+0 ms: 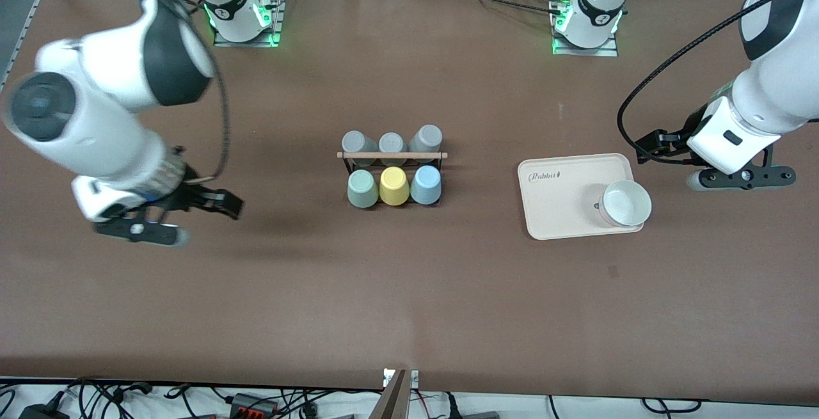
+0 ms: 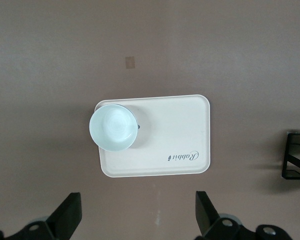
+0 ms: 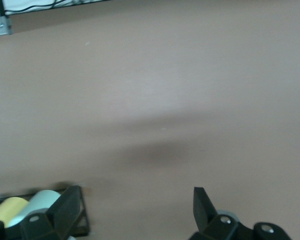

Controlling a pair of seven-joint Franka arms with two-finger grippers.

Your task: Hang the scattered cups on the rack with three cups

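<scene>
The rack [image 1: 391, 158] stands mid-tabletop, its wooden rod running across the top, and I take it as my landmark. On its side nearer the front camera hang the mint-green cup [image 1: 363, 188], the yellow cup [image 1: 394, 185] and the light blue cup [image 1: 426, 185] in a row, the yellow one between the other two. On its side farther from the camera sit three grey cups [image 1: 391, 142]. Toward my left arm's end of the tabletop, well apart from the rack, lies a cream tray [image 1: 563, 208] with a white bowl [image 1: 627, 202] on the corner farthest from the rack. My left pincer [image 2: 140, 212] hangs over bare tabletop just past the tray, its fingers spread wide and holding nothing. My right pincer [image 3: 137, 210] hangs over bare tabletop toward my right arm's end, well apart from the rack, also wide open and empty; its wrist view catches the yellow and mint cups at the rack's end. The tabletop [image 1: 409, 304] is a plain brown sheet. Cables and power strips trail along its edge nearest the camera, and green lights glow at both arm bases.
</scene>
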